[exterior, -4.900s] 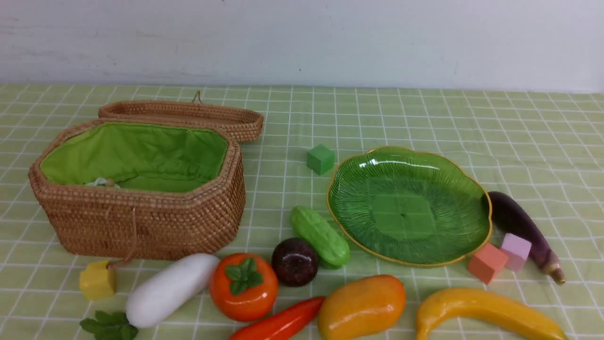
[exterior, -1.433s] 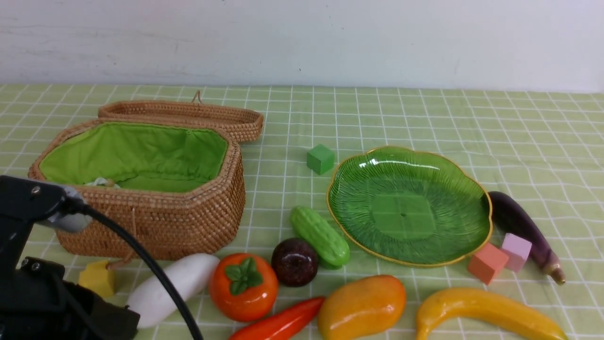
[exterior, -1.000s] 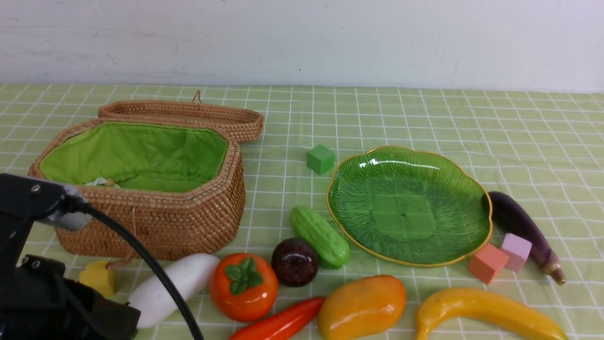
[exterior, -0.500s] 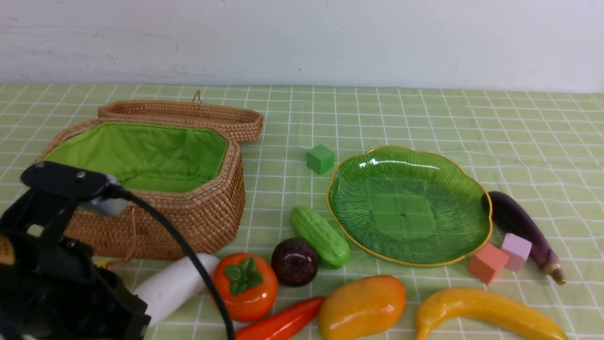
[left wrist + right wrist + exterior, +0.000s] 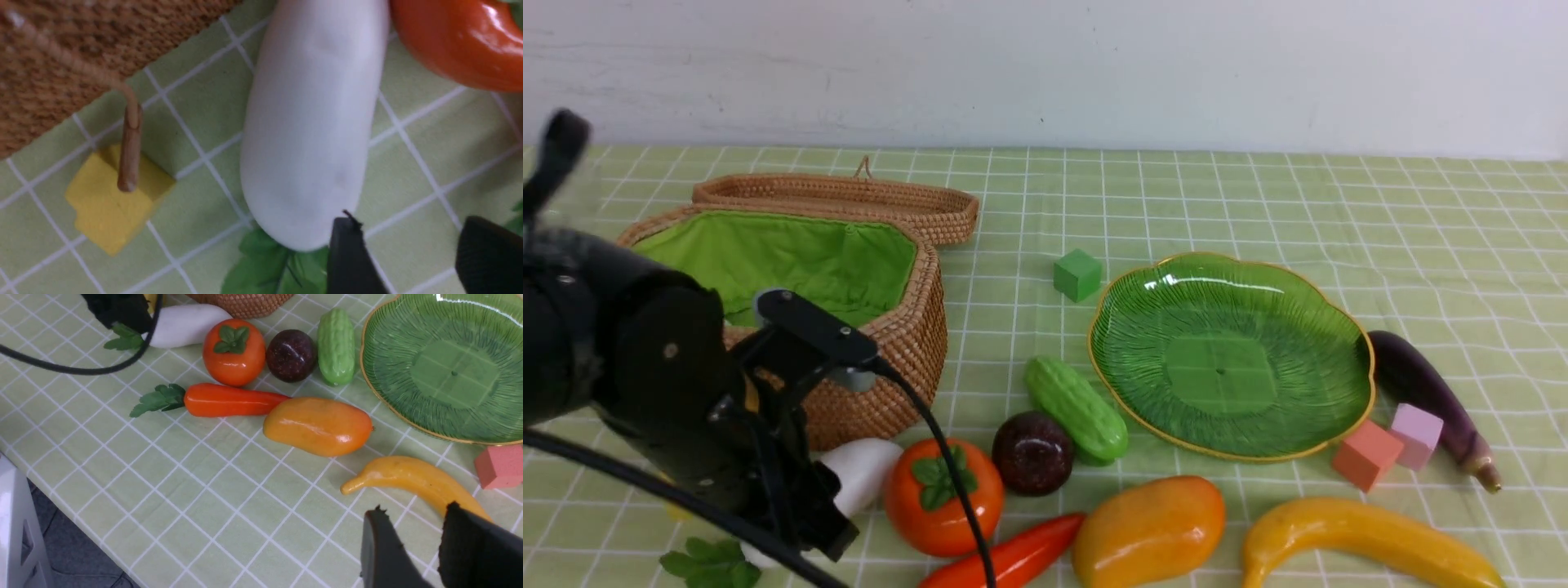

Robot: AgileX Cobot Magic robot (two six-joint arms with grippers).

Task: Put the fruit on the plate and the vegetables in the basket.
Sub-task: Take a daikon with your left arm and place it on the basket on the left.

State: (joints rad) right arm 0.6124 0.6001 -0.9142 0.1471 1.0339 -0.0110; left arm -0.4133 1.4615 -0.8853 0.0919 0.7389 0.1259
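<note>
My left gripper (image 5: 408,223) stands open, empty, by the radish (image 5: 310,122) at nine o'clock of the orange fruit (image 5: 916,516); right gripper (image 5: 414,510) parted, empty.

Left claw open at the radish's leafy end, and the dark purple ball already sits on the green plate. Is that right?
No. The dark purple ball is off the green plate, on the cloth between the orange fruit and the cucumber; the front view shows it. The left claw is open at the leafy end of the radish.
</note>
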